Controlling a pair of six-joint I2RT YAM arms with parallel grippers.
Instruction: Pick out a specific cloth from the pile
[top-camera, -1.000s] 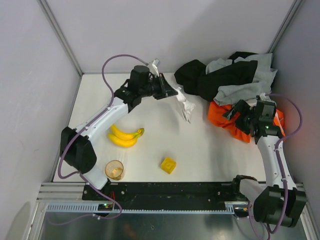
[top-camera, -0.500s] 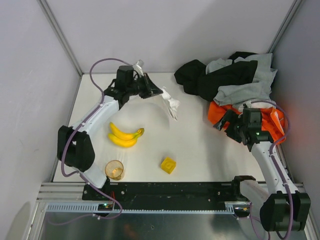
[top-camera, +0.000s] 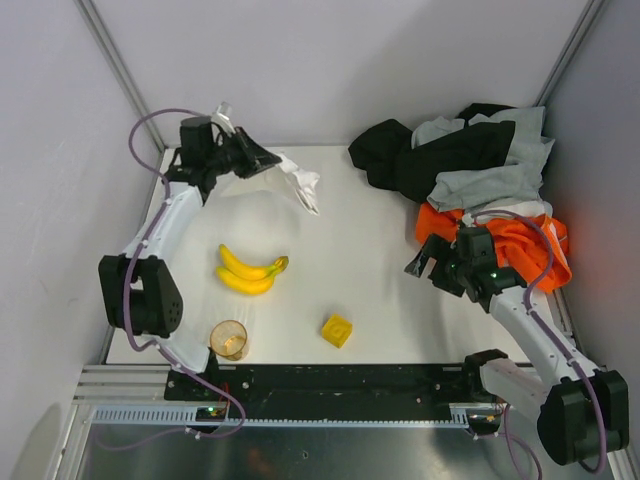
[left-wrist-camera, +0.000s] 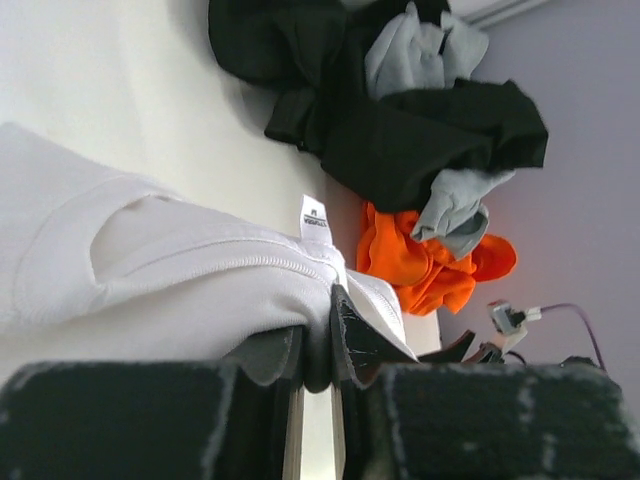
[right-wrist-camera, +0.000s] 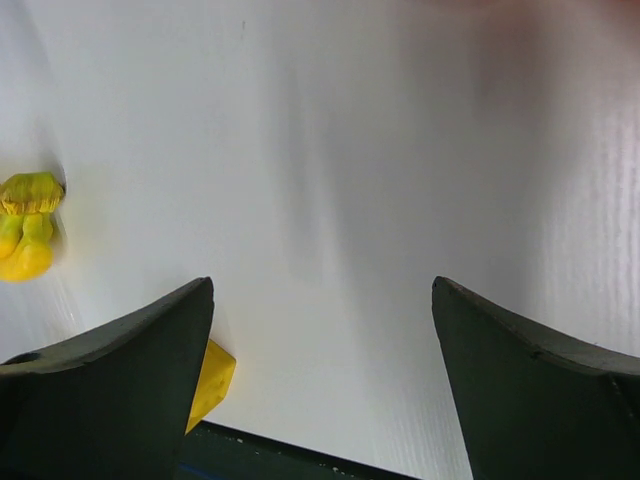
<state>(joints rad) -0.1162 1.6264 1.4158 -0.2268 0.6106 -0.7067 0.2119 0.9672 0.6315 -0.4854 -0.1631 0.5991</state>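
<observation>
The white cloth (top-camera: 300, 185) hangs from my left gripper (top-camera: 266, 162) above the table's back left, well apart from the pile (top-camera: 460, 160). In the left wrist view the jaws of the left gripper (left-wrist-camera: 318, 350) are shut on a fold of the cloth (left-wrist-camera: 150, 270), whose label shows. Beyond it lies the pile (left-wrist-camera: 400, 130) of black, grey and orange garments. My right gripper (top-camera: 424, 262) hovers in front of the pile's orange garment (top-camera: 520, 245). Seen from the right wrist, the right gripper (right-wrist-camera: 322, 290) is open over bare table, holding nothing.
A banana bunch (top-camera: 248, 272) lies on the left of the table, an orange cup (top-camera: 229, 339) at the near left, and a yellow block (top-camera: 337, 329) near the front edge. The block (right-wrist-camera: 210, 385) and bananas (right-wrist-camera: 25, 225) also show under the right wrist. Walls enclose three sides.
My left arm has swung left and back, carrying the white cloth away from the pile. My right arm has drawn off the orange garment toward the table's middle, its gripper still open.
</observation>
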